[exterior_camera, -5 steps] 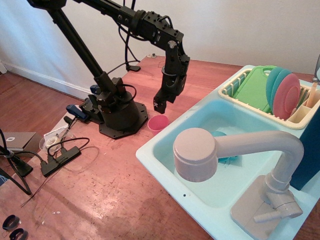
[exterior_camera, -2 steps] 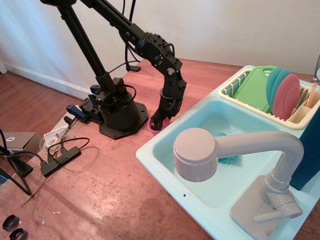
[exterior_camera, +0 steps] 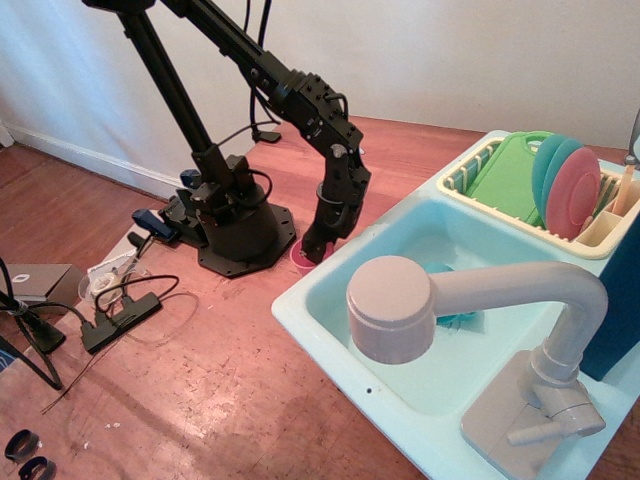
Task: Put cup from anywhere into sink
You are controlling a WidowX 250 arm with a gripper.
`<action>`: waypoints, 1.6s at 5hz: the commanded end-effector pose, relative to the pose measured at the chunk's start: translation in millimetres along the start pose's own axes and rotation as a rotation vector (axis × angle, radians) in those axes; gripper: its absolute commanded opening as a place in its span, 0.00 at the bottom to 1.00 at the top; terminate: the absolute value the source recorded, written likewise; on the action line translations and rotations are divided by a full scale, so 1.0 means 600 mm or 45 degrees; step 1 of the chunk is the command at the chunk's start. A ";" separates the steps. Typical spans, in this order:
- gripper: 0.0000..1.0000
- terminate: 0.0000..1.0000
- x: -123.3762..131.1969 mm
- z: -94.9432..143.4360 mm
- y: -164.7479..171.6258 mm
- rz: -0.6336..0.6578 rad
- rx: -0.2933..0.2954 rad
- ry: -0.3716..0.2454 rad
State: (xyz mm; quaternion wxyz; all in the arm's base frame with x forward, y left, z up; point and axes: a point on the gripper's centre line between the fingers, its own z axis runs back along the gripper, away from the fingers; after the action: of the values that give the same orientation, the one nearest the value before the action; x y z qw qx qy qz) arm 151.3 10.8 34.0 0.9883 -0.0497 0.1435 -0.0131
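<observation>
The small pink cup [exterior_camera: 299, 263] stands on the wooden table just left of the sink's far-left corner. Only a sliver of its rim and side shows below the gripper. My black gripper [exterior_camera: 312, 250] points down onto the cup with its fingertips at the rim. The jaws hide behind the wrist, so I cannot tell whether they grip it. The pale aqua sink [exterior_camera: 300, 310] fills the right half of the view, with its big beige faucet [exterior_camera: 400, 305] in front.
A teal object [exterior_camera: 458, 318] lies in the sink bowl, partly behind the faucet. A cream dish rack [exterior_camera: 480, 195] at the back right holds a green board [exterior_camera: 510, 175] and a pink plate [exterior_camera: 577, 195]. The arm's black base [exterior_camera: 235, 235] and cables [exterior_camera: 120, 305] lie to the left.
The gripper came down from above the cup onto it and now covers most of it. Over the last half second it sank slightly lower and left.
</observation>
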 end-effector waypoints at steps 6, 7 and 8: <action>0.00 0.00 0.139 0.376 0.052 -0.274 0.361 -0.154; 0.00 0.00 0.197 0.378 0.025 -0.377 0.375 -0.114; 0.00 0.00 0.235 0.344 -0.003 -0.411 0.313 -0.114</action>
State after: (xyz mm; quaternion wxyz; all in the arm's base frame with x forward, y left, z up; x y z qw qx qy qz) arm 343.1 15.4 172.6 0.9750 0.0340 0.1094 -0.1904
